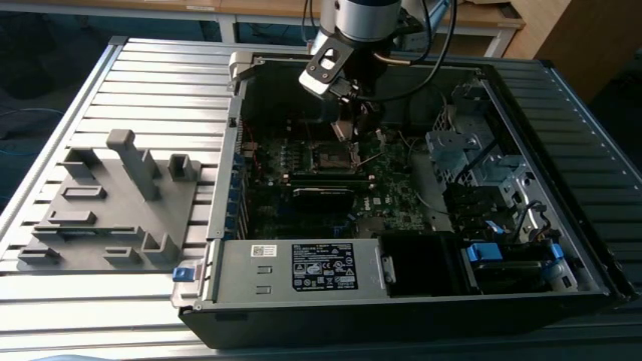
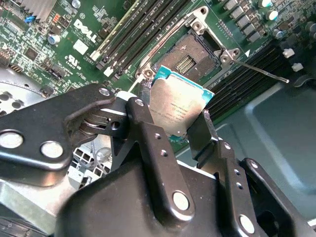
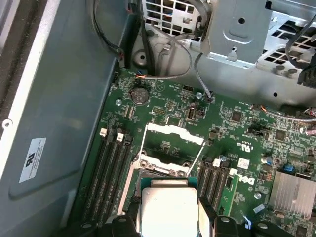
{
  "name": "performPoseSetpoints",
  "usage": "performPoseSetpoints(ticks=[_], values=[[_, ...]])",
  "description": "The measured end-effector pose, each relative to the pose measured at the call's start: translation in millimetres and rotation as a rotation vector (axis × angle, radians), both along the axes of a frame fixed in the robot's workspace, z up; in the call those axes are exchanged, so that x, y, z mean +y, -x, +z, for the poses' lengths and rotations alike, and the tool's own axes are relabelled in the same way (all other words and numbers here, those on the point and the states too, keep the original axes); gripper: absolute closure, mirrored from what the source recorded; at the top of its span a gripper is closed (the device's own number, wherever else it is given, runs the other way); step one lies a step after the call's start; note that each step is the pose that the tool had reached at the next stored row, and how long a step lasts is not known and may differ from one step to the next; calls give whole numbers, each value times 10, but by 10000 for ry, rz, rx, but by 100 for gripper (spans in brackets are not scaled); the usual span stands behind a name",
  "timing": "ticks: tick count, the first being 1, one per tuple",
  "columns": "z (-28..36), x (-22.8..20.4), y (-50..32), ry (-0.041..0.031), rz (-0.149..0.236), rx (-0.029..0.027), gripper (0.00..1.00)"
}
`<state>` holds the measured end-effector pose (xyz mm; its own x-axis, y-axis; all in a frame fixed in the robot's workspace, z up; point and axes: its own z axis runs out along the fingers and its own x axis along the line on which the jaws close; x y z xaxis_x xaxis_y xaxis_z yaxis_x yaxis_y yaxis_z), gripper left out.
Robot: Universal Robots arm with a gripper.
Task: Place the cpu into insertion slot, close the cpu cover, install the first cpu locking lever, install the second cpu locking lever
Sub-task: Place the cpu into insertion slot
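One small square silver-topped cpu [image 2: 180, 106] is clamped between the two fingers [image 2: 148, 143] of the black gripper [image 2: 170, 112]. It hangs just above the one dark square insertion slot [image 2: 195, 54], near the middle of the green motherboard [image 2: 74, 44]. One silvery cpu cover [image 3: 174, 131] stands open. In the first wrist view the chip hides part of the slot, and the fingers hide its held edge.

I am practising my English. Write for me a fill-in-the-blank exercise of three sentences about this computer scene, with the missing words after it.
1. The gripper is shut on the ____.
2. The insertion slot is ____, with no chip in it.
3. The cpu cover is swung ____, away from the socket.
Missing words: cpu; empty; open.
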<state>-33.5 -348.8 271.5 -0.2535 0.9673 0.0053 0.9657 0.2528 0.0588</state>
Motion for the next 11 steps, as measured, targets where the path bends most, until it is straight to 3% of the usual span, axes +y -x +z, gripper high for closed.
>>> performPoseSetpoints(ticks=[11], values=[[0,0,0,0,-5,-1,46]])
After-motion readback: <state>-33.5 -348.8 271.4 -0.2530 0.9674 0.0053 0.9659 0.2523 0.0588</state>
